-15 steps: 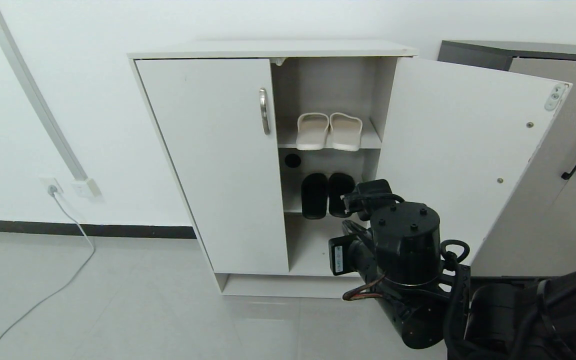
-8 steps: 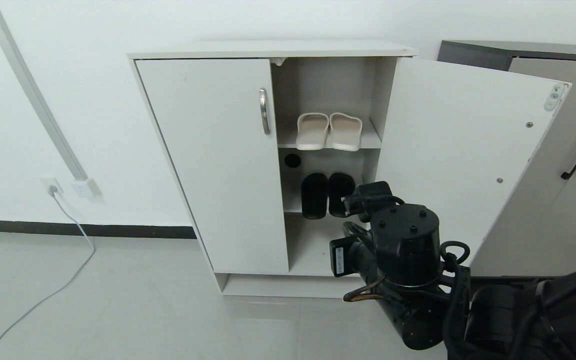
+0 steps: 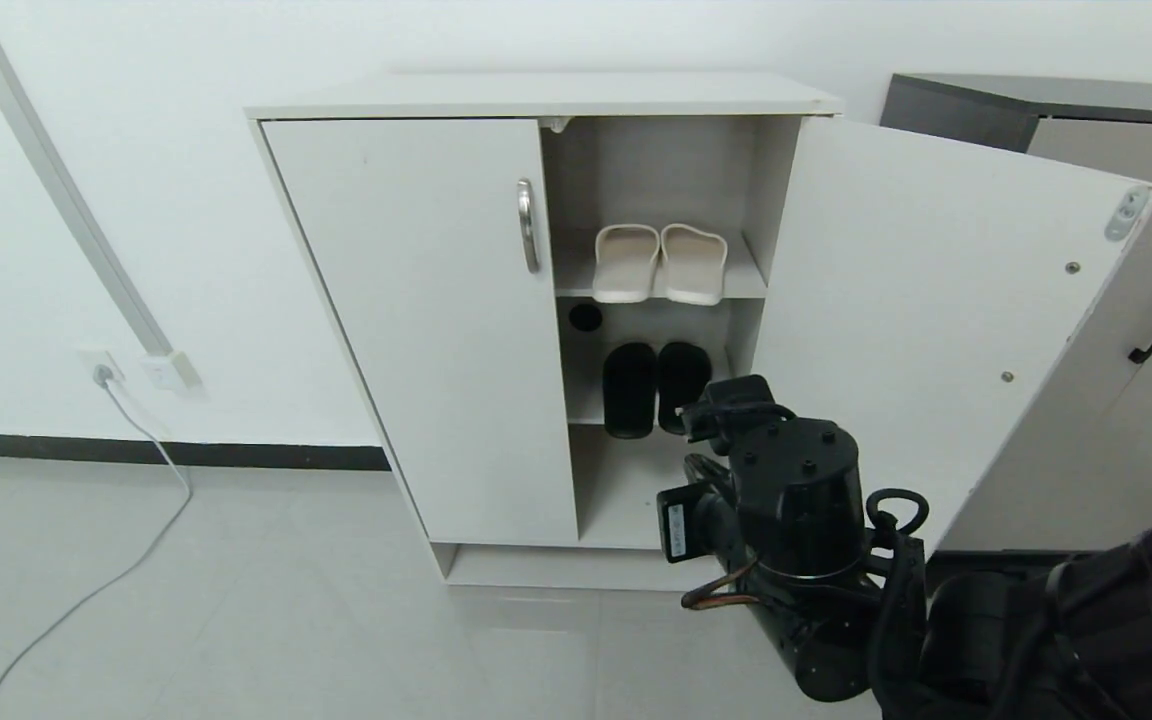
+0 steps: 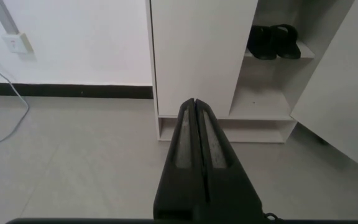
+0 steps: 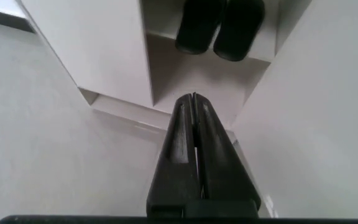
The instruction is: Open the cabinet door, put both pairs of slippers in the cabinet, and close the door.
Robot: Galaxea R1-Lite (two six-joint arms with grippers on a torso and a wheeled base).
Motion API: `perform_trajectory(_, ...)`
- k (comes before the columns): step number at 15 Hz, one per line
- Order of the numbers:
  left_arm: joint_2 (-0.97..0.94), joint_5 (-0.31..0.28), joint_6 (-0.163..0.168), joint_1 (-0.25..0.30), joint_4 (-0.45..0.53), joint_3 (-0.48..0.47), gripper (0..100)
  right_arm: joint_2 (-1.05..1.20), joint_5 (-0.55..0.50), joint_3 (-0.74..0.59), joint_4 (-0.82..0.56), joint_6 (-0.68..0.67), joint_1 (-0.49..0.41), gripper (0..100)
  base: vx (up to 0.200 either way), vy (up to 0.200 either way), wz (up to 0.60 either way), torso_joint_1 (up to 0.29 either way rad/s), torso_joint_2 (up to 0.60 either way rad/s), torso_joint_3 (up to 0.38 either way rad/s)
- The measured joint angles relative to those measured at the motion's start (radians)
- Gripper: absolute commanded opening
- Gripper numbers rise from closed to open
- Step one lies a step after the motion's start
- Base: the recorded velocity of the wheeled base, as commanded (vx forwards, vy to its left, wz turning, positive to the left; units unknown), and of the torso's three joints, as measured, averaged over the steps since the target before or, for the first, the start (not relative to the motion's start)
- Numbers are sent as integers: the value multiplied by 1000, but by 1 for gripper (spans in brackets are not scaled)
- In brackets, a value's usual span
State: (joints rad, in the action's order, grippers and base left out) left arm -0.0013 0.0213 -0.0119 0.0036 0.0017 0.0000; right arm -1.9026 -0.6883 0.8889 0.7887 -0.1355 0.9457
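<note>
1. Both pairs of slippers sit inside the cabinet (image 3: 546,93). The beige slippers (image 3: 659,262) are on the upper shelf at the centre of the head view, and the black slippers (image 3: 656,385) are side by side on the shelf just below.
2. The right door (image 3: 926,300) stands swung wide toward the right of the frame, so I judge closing it is the one step left. The left door (image 3: 416,320) is closed.
3. My right hand (image 5: 194,106) has its fingers pressed together and holds nothing. The right arm (image 3: 796,500) sits low, right of centre, before the open compartment and near the door's inner face. Closed fingers would make a blunt pusher for that panel.
4. My left hand (image 4: 194,109) is likewise closed and empty, above the floor and facing the cabinet's base. There it seems clear of the door's swing.
</note>
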Motion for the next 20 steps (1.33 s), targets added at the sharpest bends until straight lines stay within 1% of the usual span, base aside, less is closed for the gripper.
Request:
perform_trajectory(2,0,0,0,1,-2,-1,0,-4,0,-1,7,0,7,0,0,0,0,32,-532,-349)
perform_trajectory(8,0,0,0,-1,-2,0,0,-14,1,-1,4,0,5,0,0,0,0,123,-472,-343)
perform_trajectory(14,0,0,0,-1,-2,0,0,-16,1,-3,4,0,3,0,0,0,0,164,-483,-315)
perform_trajectory(20,0,0,0,0,-2,0,0,-16,1,-7,4,0,3,0,0,0,0,207,-514,-308)
